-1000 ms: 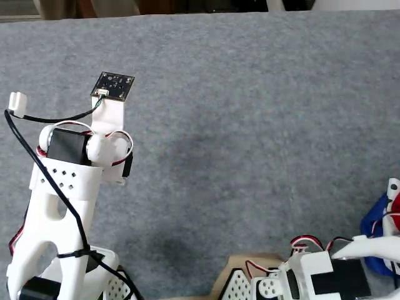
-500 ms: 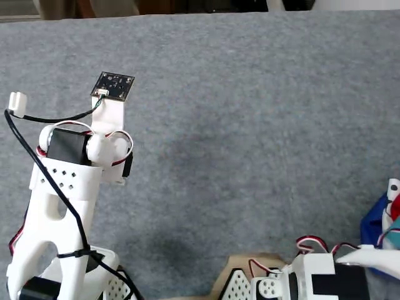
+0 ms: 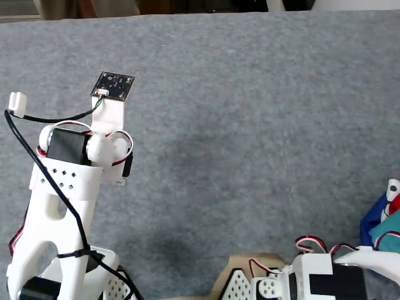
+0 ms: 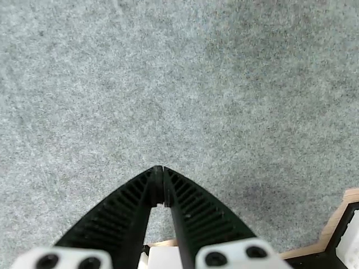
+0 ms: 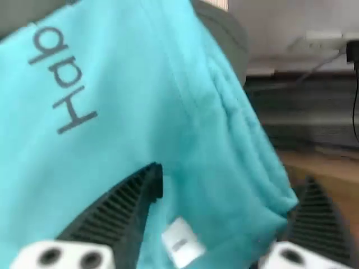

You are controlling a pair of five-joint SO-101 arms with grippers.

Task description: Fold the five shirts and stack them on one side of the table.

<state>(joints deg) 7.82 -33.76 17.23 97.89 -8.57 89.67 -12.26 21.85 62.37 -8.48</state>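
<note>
A teal shirt (image 5: 129, 112) with dark lettering hangs close in front of the right wrist camera. My right gripper (image 5: 227, 185) is open, its two black fingers standing wide apart on either side of a fold of that shirt. From above, the right arm (image 3: 325, 278) sits at the table's near right corner, beside a bunched blue shirt (image 3: 374, 219) and a bit of teal shirt (image 3: 390, 226) at the edge. My left gripper (image 4: 158, 169) is shut on nothing, hovering over the grey table (image 4: 224, 84). The left arm (image 3: 87, 150) stands at the left.
The grey felt-like table (image 3: 250, 112) stretches wide and bare between the two arms. A wooden mounting board (image 3: 247, 265) lies at the near edge by the arm bases. A cable (image 3: 25, 140) loops along the left arm.
The right arm has shifted toward the near right corner, and teal cloth now shows over the blue shirt at the right edge. The left arm has not moved.
</note>
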